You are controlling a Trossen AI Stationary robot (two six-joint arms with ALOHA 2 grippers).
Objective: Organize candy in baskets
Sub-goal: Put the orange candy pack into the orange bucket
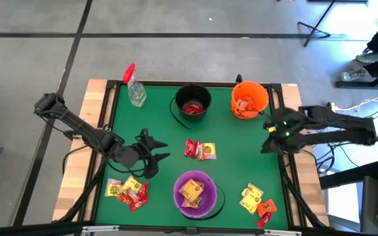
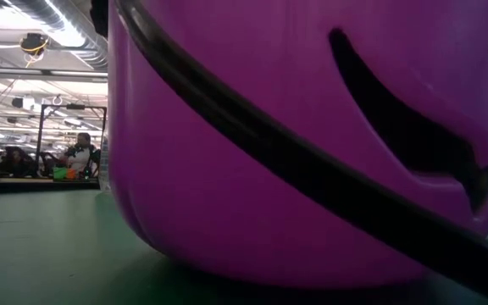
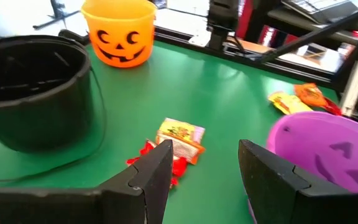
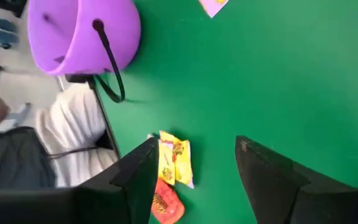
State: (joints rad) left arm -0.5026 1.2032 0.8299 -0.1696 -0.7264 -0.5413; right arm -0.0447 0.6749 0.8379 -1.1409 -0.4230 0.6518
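Two claws are in view, both spread and both empty. Left claw (image 1: 155, 157) hangs over the green worktop (image 1: 241, 157) left of centre in the high view, fingers parted and aimed toward the middle of the picture. Directly ahead of it, near but not touching, lies the centre pair of candy packets (image 1: 200, 150): one red, one yellow, side by side, their joint long axis running left to right in the high view, roughly in line with the claw's reach. The left wrist view confirms this: the pair (image 3: 173, 144) sits just beyond the gap between the fingers. Left arm is plainly the nearer one for this pair.

Right claw (image 1: 272, 136) stands at the right edge of the worktop, just below the orange bucket (image 1: 249, 99), jaws apart. The nearest loose candy to it is the lower-right cluster (image 1: 256, 200), yellow and orange-red packets, well below it in the high view.

Further candy: a mixed cluster at lower left (image 1: 127, 190), below the left claw.

Surroundings: black bucket (image 1: 193, 102) at top centre holds red packets; orange bucket holds several; purple bucket (image 1: 195, 194) at bottom centre holds yellow ones. A spray bottle (image 1: 134, 87) lies at upper left, clear of the work. Judgement: nothing stands between the left claw and the centre pair; the purple bucket and its handle are the closest hazard on that side.
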